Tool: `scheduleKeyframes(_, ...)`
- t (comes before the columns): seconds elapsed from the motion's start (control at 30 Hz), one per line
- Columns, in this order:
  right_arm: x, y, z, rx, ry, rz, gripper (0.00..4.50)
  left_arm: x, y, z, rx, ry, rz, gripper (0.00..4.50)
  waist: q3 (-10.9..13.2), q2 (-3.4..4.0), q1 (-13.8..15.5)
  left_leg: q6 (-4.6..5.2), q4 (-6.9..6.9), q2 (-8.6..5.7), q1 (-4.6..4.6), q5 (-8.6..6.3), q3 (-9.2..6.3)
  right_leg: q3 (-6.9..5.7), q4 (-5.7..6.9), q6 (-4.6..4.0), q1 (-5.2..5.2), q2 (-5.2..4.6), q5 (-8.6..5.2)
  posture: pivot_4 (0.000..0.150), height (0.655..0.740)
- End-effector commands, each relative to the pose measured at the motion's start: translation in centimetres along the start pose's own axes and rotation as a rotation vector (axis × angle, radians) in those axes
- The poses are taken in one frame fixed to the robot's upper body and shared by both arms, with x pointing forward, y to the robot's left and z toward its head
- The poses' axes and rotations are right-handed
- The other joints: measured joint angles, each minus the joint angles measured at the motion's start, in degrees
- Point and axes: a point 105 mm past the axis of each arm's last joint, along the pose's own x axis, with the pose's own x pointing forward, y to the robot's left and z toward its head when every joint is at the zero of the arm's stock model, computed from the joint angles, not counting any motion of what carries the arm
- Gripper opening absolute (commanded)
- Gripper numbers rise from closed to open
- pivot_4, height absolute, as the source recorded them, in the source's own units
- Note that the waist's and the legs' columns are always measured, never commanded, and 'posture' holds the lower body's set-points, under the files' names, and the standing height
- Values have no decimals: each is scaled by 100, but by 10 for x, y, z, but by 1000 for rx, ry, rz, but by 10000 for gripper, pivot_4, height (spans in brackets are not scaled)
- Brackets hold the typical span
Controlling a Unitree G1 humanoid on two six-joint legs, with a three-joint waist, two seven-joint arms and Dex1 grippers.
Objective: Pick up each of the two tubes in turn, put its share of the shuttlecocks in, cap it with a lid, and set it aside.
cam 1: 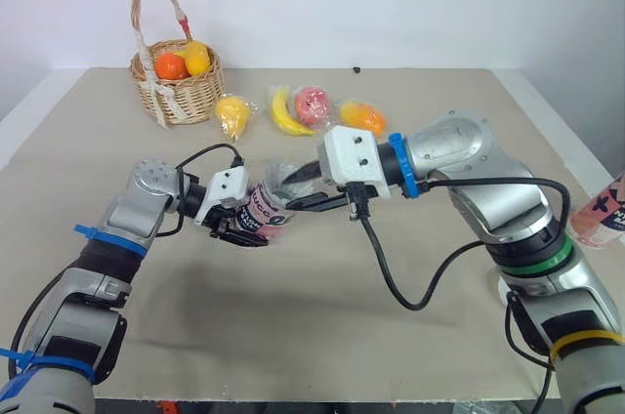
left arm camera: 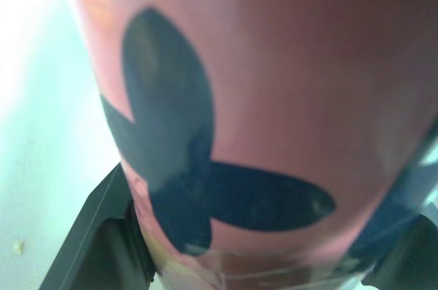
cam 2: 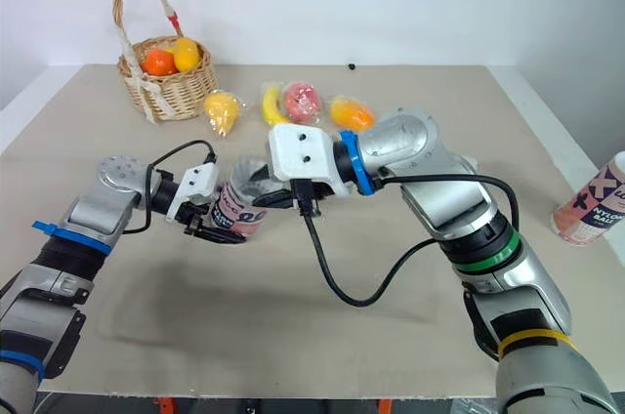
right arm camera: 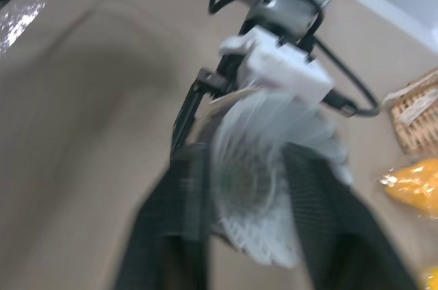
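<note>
My left gripper (cam 1: 240,226) is shut on a pink tube (cam 1: 266,211) with black cross marks, held tilted above the table with its mouth facing my right arm. The same tube (left arm camera: 274,98) sits between the black fingers (left arm camera: 96,235) in the left wrist view. My right gripper (cam 1: 305,195) is opening around a white feathered shuttlecock (right arm camera: 267,160) right at the tube's mouth. Whether its tip is inside the tube is hidden. A second pink tube (cam 2: 594,201) stands upright at the table's right edge.
A wicker basket (cam 1: 190,97) with fruit stands at the back left. Bagged fruit lies along the back middle: a yellow one (cam 1: 232,113), a banana (cam 1: 285,111), a pink one (cam 1: 312,102) and an orange one (cam 1: 361,118).
</note>
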Motion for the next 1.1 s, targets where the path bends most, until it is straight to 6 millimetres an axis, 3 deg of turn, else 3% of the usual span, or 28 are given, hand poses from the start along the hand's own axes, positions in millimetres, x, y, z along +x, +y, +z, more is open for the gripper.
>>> scheduleKeyframes(0.03,-20,4,23,-7,-101,25,37304,4,-3,-10,-28,36,-3,29878,0,0,0,0,-3,-2,0,0,0,0,0,1,0,-2,-1,1500,7298)
scheduleKeyframes(0.2,-63,-5,16,88,-125,-116,37304,7,-4,-9,-26,31,-9,29878,0,-1,8,0,-2,-5,-5,0,-14,-6,-3,8,5,-10,-5,1500,7298)
scheduleKeyframes(0.27,-83,-10,3,150,-94,-222,37304,7,-4,-9,-26,30,-10,29878,0,-1,6,0,-3,-9,-2,0,-6,-5,-3,8,5,-12,-4,1500,7298)
scheduleKeyframes(0.33,-120,-20,-41,264,59,-471,37304,7,-5,-9,-29,28,-8,29878,-2,-5,14,0,-4,-8,0,0,-5,-6,-3,5,5,-10,-6,1500,7298)
scheduleKeyframes(0.4,-160,-11,-86,394,202,-688,37304,7,-6,-10,-35,26,-3,29878,-5,-17,26,0,-4,-9,4,0,-15,-11,-4,-7,15,-10,-17,1500,7298)
scheduleKeyframes(0.5,-197,11,-120,542,265,-899,37304,5,-7,-12,-44,25,3,29878,-6,-9,10,0,-9,-11,2,-1,-4,-3,-15,-9,16,-19,-23,1500,7298)
scheduleKeyframes(0.57,-211,29,-135,606,288,-981,37304,5,-8,-14,-48,26,2,29878,-10,3,6,0,-21,-16,2,-1,11,14,-13,17,7,-19,-8,1500,7298)
scheduleKeyframes(0.7,-221,59,-163,692,310,-1064,37304,4,-10,-16,-54,34,-4,29878,-12,6,-8,1,-25,-9,17,-1,10,14,-10,14,13,-2,-7,1500,7298)
scheduleKeyframes(0.77,-220,65,-176,746,308,-1096,37304,3,-9,-17,-54,36,-2,29878,-11,5,-16,3,-24,-8,29,1,12,16,-10,13,22,1,-3,1500,7298)
scheduleKeyframes(0.9,-206,56,-200,810,292,-1097,37304,4,-9,-18,-54,38,0,29878,-11,7,-59,5,-18,-8,38,2,23,27,-12,-5,28,0,-9,1500,7298)
scheduleKeyframes(1.1,-210,44,-230,841,383,-1169,37304,2,-10,-20,-62,40,6,29878,-12,9,-75,5,-19,-12,36,2,27,35,-17,20,30,-1,2,1500,7298)
